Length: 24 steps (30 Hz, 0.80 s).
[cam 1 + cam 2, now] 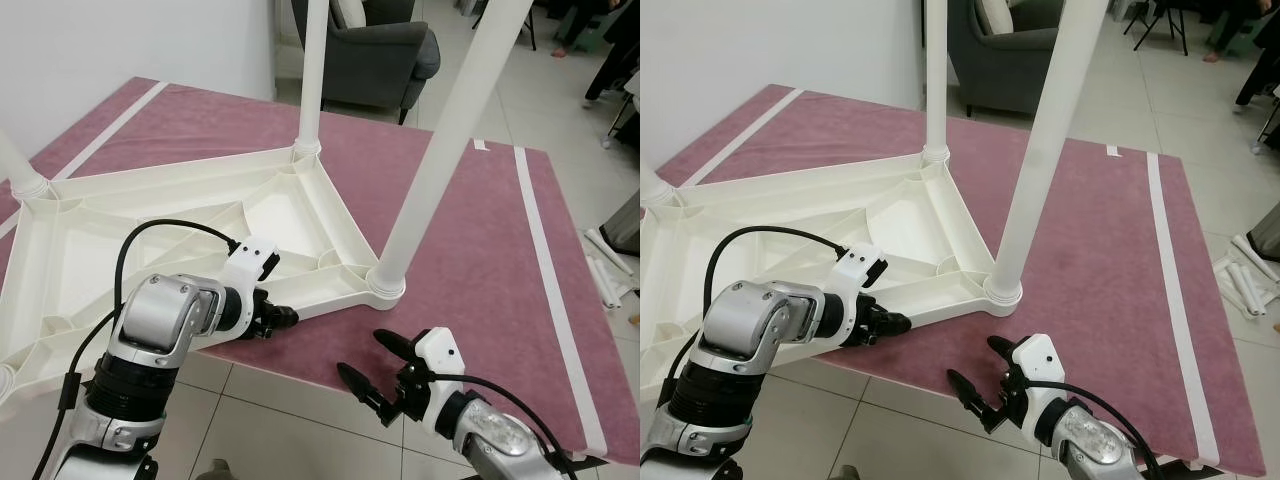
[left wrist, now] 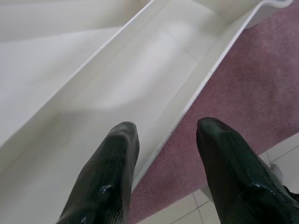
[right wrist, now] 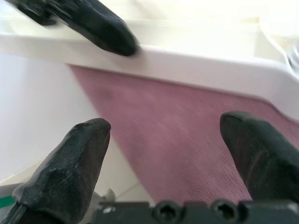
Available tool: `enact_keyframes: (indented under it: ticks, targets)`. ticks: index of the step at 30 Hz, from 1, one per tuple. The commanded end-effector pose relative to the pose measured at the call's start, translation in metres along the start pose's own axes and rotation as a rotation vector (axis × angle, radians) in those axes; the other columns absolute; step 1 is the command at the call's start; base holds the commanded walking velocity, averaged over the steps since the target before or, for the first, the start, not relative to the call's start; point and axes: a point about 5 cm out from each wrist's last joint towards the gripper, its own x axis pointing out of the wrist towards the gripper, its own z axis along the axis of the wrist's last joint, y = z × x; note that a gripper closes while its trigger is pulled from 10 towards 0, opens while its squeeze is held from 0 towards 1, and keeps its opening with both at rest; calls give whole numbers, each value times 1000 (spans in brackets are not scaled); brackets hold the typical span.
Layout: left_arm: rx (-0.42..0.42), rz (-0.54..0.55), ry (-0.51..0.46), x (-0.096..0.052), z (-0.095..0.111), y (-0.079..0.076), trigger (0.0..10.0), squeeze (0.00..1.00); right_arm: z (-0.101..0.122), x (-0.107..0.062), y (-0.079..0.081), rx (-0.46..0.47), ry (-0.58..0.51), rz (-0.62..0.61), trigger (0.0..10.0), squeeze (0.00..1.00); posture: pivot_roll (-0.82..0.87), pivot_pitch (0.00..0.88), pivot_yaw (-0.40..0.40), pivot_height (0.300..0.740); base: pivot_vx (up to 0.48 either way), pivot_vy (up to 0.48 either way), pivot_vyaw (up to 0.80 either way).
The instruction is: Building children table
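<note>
1. Nearest the camera, the right gripper is held above the near edge of the table covered in dusty-pink cloth, which stands above the pale tiled floor; its two black fingers are spread wide apart and nothing is held between them.
2. Just to its left, the left gripper is seen at the near rim of the white plastic children's table top, its fingers parted on either side of that rim, in the left wrist view, without being closed on it.
3. That table top is laid upside down on the pink cloth, with its ribbed underside facing up.
4. Round white legs are seen standing upright in its corner sockets: one at the near right corner, one at the far corner.
5. A dark grey armchair is seen beyond the cloth-covered table.
</note>
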Motion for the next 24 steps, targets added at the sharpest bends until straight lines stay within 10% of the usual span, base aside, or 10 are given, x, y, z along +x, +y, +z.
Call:
enact_keyframes:
  ticks: [1,24]
  targets:
    - [751,-17,-814,-35,76,-33,10000,0,0,-2,1,9,-1,14,10000,0,91,0,3,740,0,0,0]
    - [751,-17,-814,-35,76,-33,10000,0,0,-2,1,9,-1,14,10000,0,91,0,3,740,0,0,0]
